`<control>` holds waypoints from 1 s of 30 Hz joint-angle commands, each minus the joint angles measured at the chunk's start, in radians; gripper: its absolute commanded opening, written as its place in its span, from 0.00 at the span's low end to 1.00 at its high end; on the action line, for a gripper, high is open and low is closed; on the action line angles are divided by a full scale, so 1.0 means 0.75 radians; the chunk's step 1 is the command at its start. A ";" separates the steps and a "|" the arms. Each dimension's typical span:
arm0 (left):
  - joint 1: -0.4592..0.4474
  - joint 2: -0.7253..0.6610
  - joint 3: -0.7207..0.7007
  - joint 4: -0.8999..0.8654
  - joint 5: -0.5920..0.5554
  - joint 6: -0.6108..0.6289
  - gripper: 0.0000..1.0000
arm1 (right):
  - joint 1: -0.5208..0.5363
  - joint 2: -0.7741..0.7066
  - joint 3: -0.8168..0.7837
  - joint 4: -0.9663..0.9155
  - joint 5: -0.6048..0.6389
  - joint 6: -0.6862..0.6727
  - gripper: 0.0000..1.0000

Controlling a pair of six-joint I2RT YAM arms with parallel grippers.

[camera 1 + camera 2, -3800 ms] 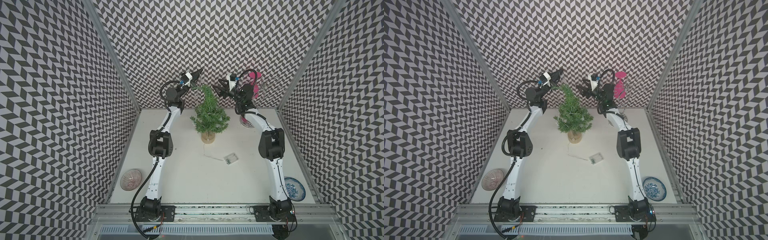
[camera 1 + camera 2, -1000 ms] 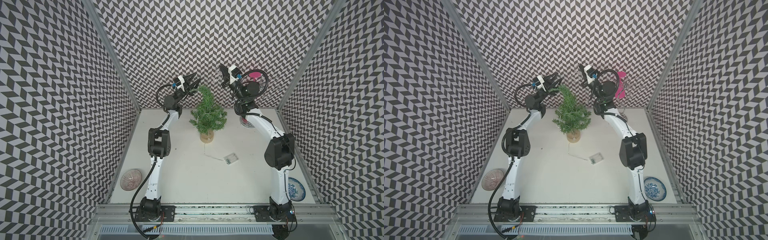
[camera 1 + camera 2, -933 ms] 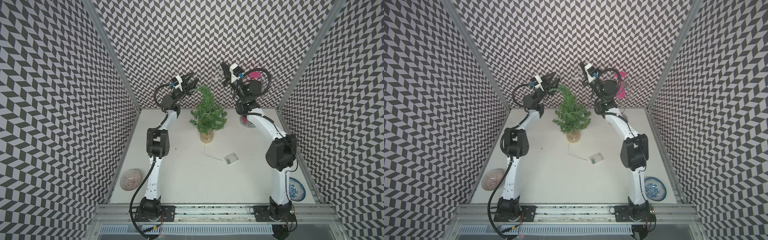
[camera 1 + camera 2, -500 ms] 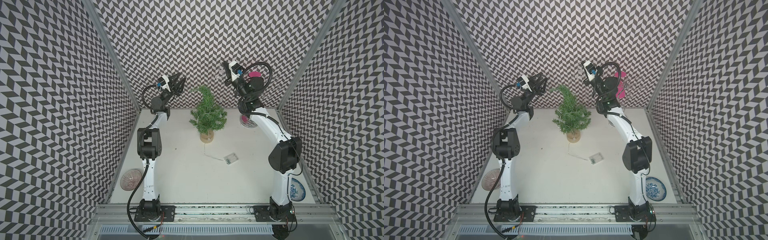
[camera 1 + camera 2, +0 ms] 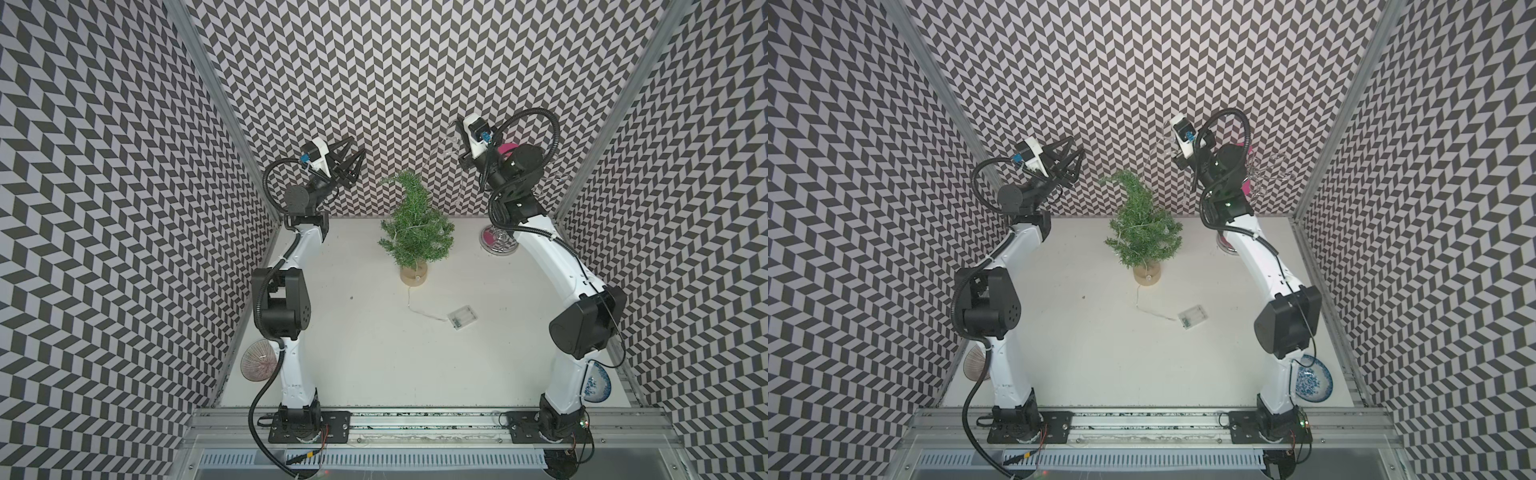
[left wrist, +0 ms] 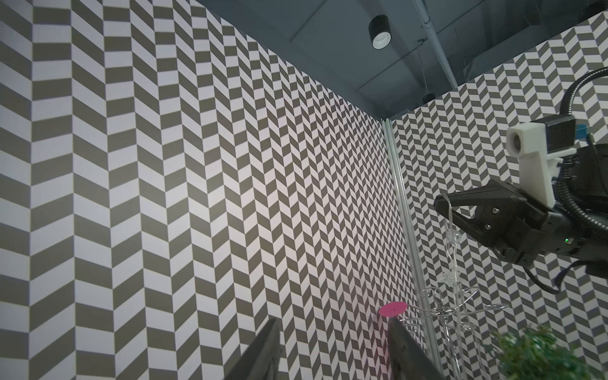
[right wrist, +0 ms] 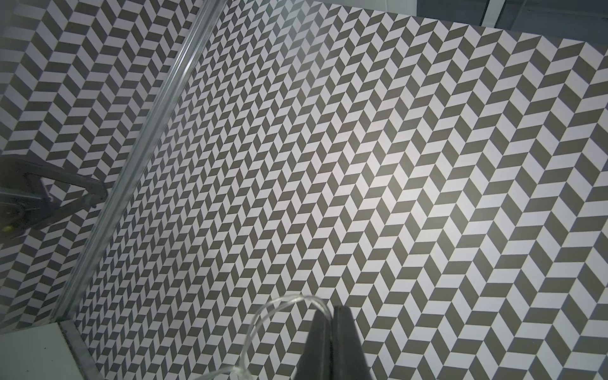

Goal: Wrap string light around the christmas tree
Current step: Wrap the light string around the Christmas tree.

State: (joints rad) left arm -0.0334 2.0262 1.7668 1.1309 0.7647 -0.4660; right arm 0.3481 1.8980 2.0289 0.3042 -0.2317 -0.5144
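The small green christmas tree stands on its tan base at the back middle of the table. The string light winds through its branches, then runs as a thin wire from the base to the clear battery box lying on the table. My right gripper is high up to the right of the treetop. It is shut on the upper end of the string light, whose star shapes hang below it. My left gripper is open and empty, up to the left of the treetop.
A chrome wire rack with a pink glass stands at the back right, behind my right arm. A patterned bowl lies at the front left edge. A blue and white plate lies at the front right.
My left gripper has drawn away from the treetop to the left and opened about halfway. My right gripper has lifted the string end higher and slightly to the right.
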 commanded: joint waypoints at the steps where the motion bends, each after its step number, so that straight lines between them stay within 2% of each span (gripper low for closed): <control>1: -0.009 -0.120 -0.067 -0.179 0.073 -0.007 0.52 | -0.007 -0.074 0.028 -0.162 -0.005 -0.048 0.00; 6: -0.036 -0.318 -0.207 -0.459 0.121 0.108 0.50 | -0.006 -0.118 0.057 -0.365 -0.046 -0.032 0.00; 10: -0.086 -0.515 -0.420 -0.522 0.122 0.197 0.50 | -0.008 -0.164 0.047 -0.466 -0.060 -0.011 0.00; 17: -0.294 -0.824 -0.759 -0.625 0.037 0.442 0.55 | -0.001 -0.197 0.055 -0.586 -0.101 0.080 0.00; 20: -0.404 -0.893 -0.910 -0.542 -0.048 0.429 0.58 | 0.001 -0.219 0.041 -0.600 -0.094 0.106 0.00; 24: -0.628 -0.892 -1.087 -0.315 -0.257 0.489 0.65 | 0.006 -0.240 0.038 -0.624 -0.101 0.154 0.00; 28: -0.796 -0.763 -1.083 -0.125 -0.485 0.493 0.67 | 0.020 -0.267 0.024 -0.639 -0.105 0.191 0.00; 30: -0.856 -0.681 -1.045 -0.038 -0.539 0.501 0.67 | 0.023 -0.283 0.008 -0.635 -0.106 0.207 0.00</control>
State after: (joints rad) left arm -0.6365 1.4712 0.9501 0.9470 0.5026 -0.1150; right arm 0.3569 1.7370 2.0430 -0.1909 -0.2958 -0.3943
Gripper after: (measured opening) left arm 0.669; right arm 0.050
